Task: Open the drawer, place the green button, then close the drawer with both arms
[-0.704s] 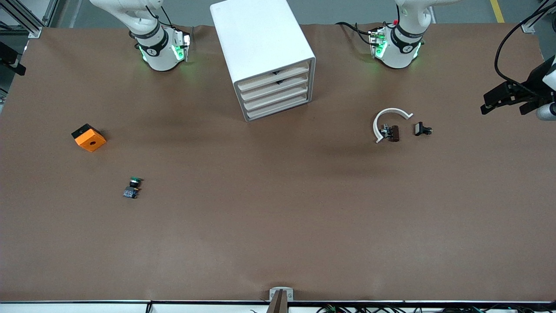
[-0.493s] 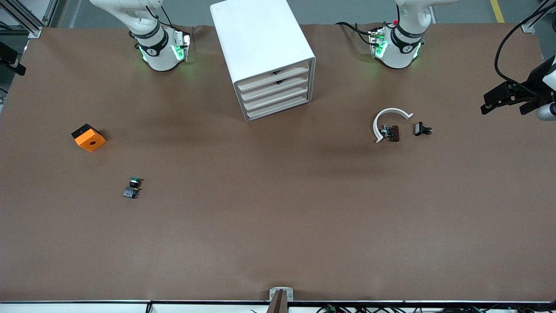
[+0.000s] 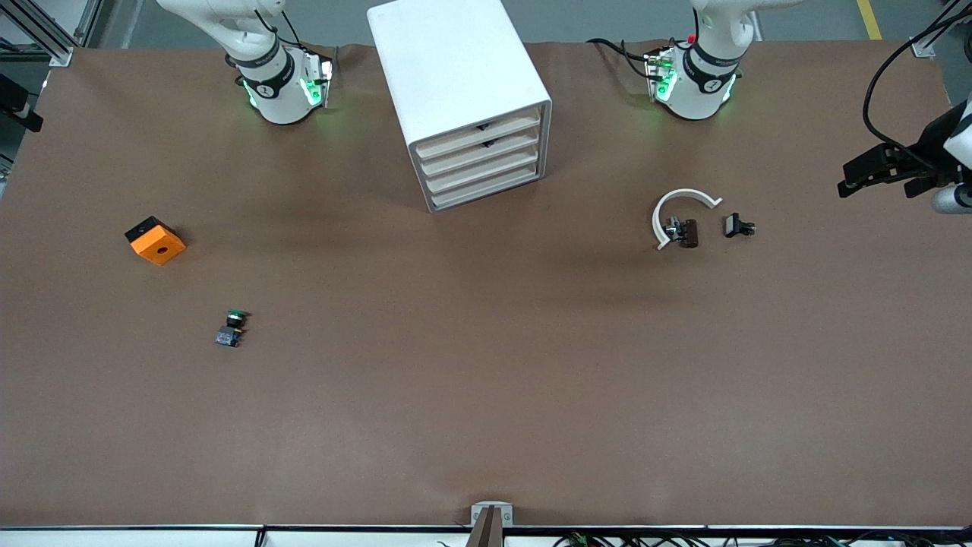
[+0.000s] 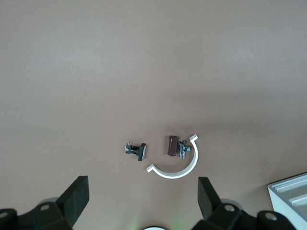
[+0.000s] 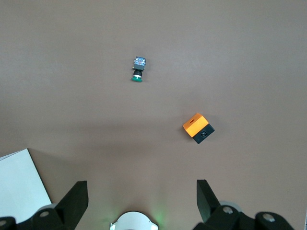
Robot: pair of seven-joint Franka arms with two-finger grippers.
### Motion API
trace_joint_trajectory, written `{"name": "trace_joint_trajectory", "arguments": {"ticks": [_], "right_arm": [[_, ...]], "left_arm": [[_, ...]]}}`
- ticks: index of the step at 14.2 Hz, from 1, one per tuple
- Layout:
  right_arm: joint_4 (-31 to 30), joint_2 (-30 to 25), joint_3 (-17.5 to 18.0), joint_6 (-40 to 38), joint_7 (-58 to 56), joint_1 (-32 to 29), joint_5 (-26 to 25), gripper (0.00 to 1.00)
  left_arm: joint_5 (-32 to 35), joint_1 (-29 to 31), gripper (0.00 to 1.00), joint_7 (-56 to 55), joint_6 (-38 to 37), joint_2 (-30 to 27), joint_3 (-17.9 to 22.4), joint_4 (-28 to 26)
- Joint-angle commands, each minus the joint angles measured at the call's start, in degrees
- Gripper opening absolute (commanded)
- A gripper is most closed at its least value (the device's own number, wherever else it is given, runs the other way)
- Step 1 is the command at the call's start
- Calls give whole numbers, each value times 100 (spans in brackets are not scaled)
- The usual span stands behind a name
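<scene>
Both claws, left claw (image 4: 141,196) and right claw (image 5: 140,196), hang open high over the counter (image 3: 486,395); nothing begun: drawer (image 3: 486,189) shut, button (image 3: 231,328) toward the right arm's end; next, pull the drawer

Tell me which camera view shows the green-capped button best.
The right wrist view: the button lies on its side, green cap and bluish base both distinct. The front view shows it only as a small dark shape. The left wrist view misses it.

Button (image 3: 231,327) near orange block (image 3: 156,240)
</scene>
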Motion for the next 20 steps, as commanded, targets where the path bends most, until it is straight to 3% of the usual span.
{"name": "trace_joint_trajectory", "arguments": {"ticks": [1,4,10,14,20], "right_arm": [[116,216,55,-20,-24,-177,-39,100],[159,934,64,-11,-41,-212,40,100],[300,1420,55,138,-472,-291,-109,100],[292,1465,55,217,-480,-396,-92,100],[292,1500,64,77,-253,-336,-74,100]], "left_arm": [[29,10,100,-55,-39,201,1,-42],[29,-7,100,-72,311,482,1,-322],[55,-42,100,-73,1637,632,-8,-1306],[64,-209,100,-151,2122,1097,-43,-1387],[415,-1113,100,-2170,2607,1783,-43,-1334]]}}
